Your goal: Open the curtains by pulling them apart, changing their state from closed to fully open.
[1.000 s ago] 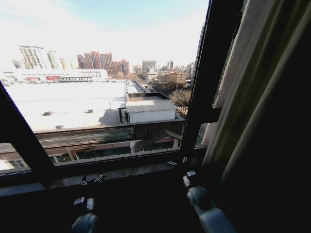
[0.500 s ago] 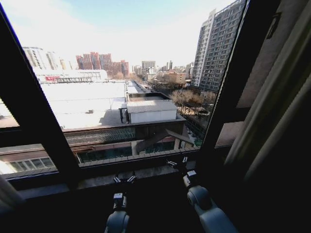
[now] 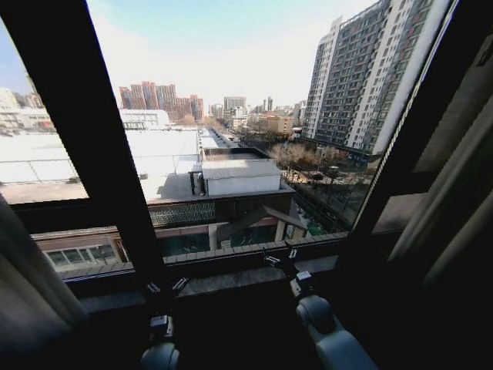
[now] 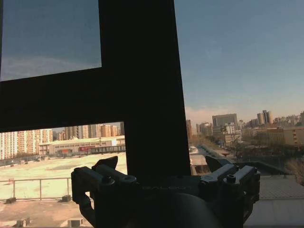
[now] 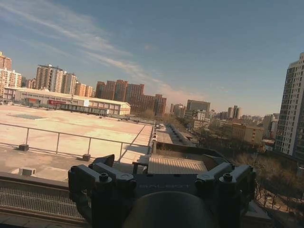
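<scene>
Two curtains hang here, one far out to the left of the left end effector (image 3: 167, 287) at (image 3: 31, 285), the other well off to the right of the right end effector (image 3: 282, 257) at (image 3: 451, 223), leaving the glass between them bare, so the job looks about done. Both end effectors hover low by the sill (image 3: 231, 271) with fingers spread and nothing held, probably because each has let its panel go. One dark frame bar (image 4: 142, 85) rises just beyond the left one.
</scene>
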